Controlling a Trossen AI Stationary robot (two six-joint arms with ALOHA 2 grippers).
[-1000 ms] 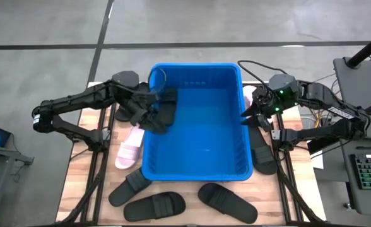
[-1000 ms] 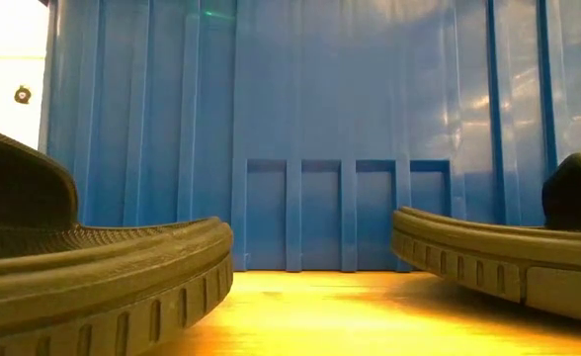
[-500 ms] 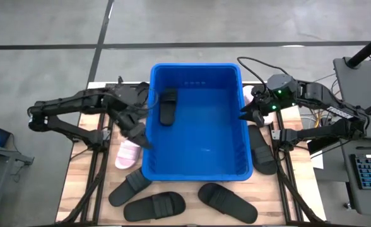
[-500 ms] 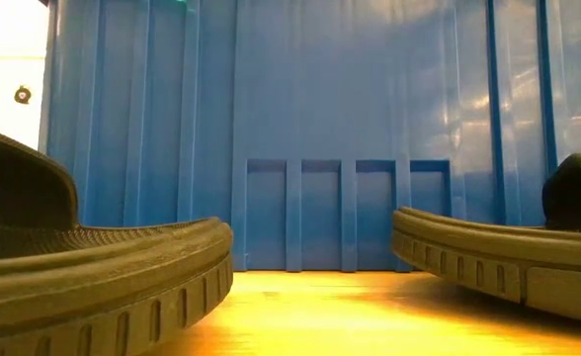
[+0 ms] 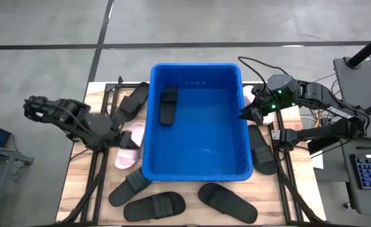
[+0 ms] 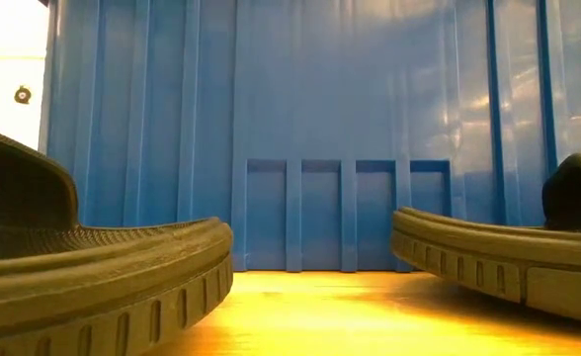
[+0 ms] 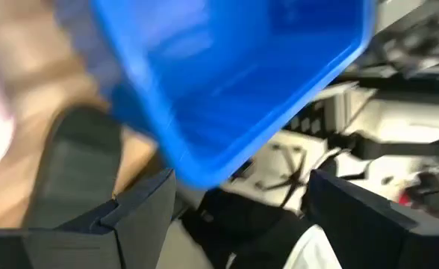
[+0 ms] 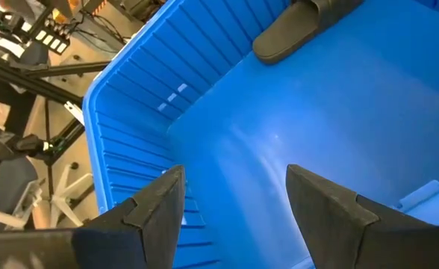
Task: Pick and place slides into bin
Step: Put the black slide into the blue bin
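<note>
Left end effector (image 5: 119, 125) has pulled back off the blue bin (image 5: 195, 171), fingers wide and empty, leaving one black slide (image 5: 167, 106) inside, right end effector (image 5: 243, 115) spread over the rim; a rushed grab could shove the pink slide (image 5: 128, 151) off the counter (image 5: 78, 183).

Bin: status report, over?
Left tool open, over pink slide. Right tool open at bin rim. One black slide inside. Nothing blocking.
</note>
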